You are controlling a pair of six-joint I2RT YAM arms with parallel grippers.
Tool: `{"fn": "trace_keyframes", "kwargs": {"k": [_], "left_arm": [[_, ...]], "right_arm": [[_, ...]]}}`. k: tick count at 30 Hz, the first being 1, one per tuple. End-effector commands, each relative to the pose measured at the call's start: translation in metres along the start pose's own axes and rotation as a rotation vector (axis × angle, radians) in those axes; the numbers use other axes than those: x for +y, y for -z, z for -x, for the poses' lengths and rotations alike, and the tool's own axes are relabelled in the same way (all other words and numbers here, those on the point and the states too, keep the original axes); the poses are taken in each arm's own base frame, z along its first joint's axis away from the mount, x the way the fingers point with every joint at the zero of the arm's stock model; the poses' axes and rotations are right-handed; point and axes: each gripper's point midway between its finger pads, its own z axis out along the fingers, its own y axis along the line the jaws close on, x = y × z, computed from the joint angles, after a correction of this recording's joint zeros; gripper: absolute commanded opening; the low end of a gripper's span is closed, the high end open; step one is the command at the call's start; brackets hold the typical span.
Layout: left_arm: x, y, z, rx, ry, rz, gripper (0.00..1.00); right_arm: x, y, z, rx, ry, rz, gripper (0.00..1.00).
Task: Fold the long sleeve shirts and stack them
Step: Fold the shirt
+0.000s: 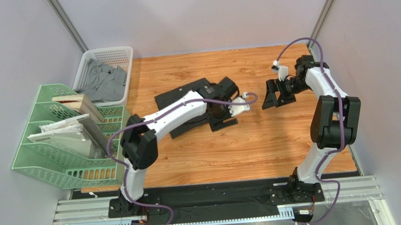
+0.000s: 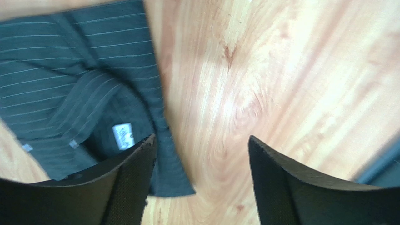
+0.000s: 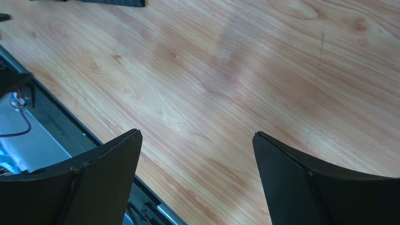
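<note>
One long sleeve shirt point(image 1: 169, 100), charcoal with pale pinstripes, lies folded as a small dark rectangle left of the table's middle. In the left wrist view the shirt point(image 2: 70, 70) shows its collar and a white neck label point(image 2: 124, 136). My left gripper point(image 1: 224, 106) hangs over the shirt's right edge. Its jaws point(image 2: 202, 140) are open; the left finger is above the collar, the right one above bare wood, and nothing is held. My right gripper point(image 1: 274, 99) hovers open to the right of the shirt, with only wood between its fingers point(image 3: 197, 136).
A white basket point(image 1: 125, 51) with grey clothes stands at the back left. A green file rack point(image 1: 64, 164) holding papers and boxes sits along the left edge. A black rail point(image 1: 216, 196) carrying the arm bases runs along the near edge of the wooden table point(image 1: 256, 151).
</note>
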Motion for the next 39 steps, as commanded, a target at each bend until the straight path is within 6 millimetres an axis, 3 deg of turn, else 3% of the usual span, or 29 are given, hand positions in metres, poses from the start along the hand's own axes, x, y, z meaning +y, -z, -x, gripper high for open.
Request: {"fn": "trace_keyframes", "kwargs": {"k": [1,5,9,12,16,18,21,24,25,26,27,28,29,30,32,33,34,37,39], "left_arm": [[0.045,0.069,-0.030,-0.099,0.137,-0.114,0.69],[0.114,0.063,-0.082,-0.049,0.191,-0.042,0.63],[0.137,0.038,-0.116,-0.012,0.174,-0.078,0.63],[0.130,0.007,-0.134,0.040,0.156,-0.117,0.61],[0.087,-0.037,-0.162,0.123,0.206,-0.252,0.53],[0.066,-0.047,-0.164,0.152,0.259,-0.309,0.44],[0.013,-0.049,-0.132,0.144,0.312,-0.426,0.37],[-0.046,-0.047,-0.056,0.093,0.304,-0.506,0.30],[-0.043,-0.037,-0.017,0.010,0.315,-0.507,0.30],[-0.053,-0.029,0.008,-0.021,0.397,-0.560,0.33],[-0.046,-0.022,0.041,-0.091,0.409,-0.568,0.34],[-0.046,-0.012,0.056,-0.137,0.429,-0.600,0.37],[-0.046,0.002,0.072,-0.209,0.409,-0.635,0.47],[-0.038,0.028,0.079,-0.284,0.380,-0.604,0.53],[-0.030,0.063,0.084,-0.404,0.381,-0.615,0.60],[-0.011,0.087,0.078,-0.509,0.400,-0.559,0.61],[0.002,0.096,0.071,-0.546,0.430,-0.520,0.62],[0.048,0.099,0.024,-0.521,0.538,-0.359,0.62],[0.069,0.083,-0.018,-0.414,0.548,-0.310,0.53]], "right_arm": [[0.019,0.006,0.015,-0.053,-0.054,0.080,0.96],[0.035,0.004,0.011,-0.065,-0.136,0.160,0.95],[0.048,-0.005,-0.004,-0.039,-0.232,0.231,0.90],[0.051,-0.007,-0.010,-0.030,-0.274,0.248,0.89],[0.054,-0.011,-0.017,-0.012,-0.339,0.255,0.88],[0.055,-0.010,-0.019,-0.009,-0.368,0.259,0.88],[0.054,-0.008,-0.018,-0.013,-0.365,0.235,0.88],[0.042,-0.009,-0.008,-0.025,-0.356,0.188,0.88],[0.037,-0.013,-0.006,-0.019,-0.366,0.180,0.87],[0.030,-0.013,0.003,-0.037,-0.356,0.159,0.87],[0.026,-0.014,0.007,-0.040,-0.368,0.148,0.86],[0.023,-0.015,0.011,-0.043,-0.368,0.137,0.86],[0.015,-0.017,0.015,-0.046,-0.367,0.113,0.85],[0.012,-0.014,0.025,-0.062,-0.347,0.097,0.84],[0.008,-0.017,0.032,-0.051,-0.311,0.046,0.84],[0.010,-0.016,0.039,-0.059,-0.281,0.037,0.83],[0.017,-0.021,0.040,-0.044,-0.247,0.034,0.83],[0.032,-0.032,0.035,0.001,-0.186,0.027,0.82],[0.042,-0.038,0.027,0.027,-0.166,0.037,0.81]]}}
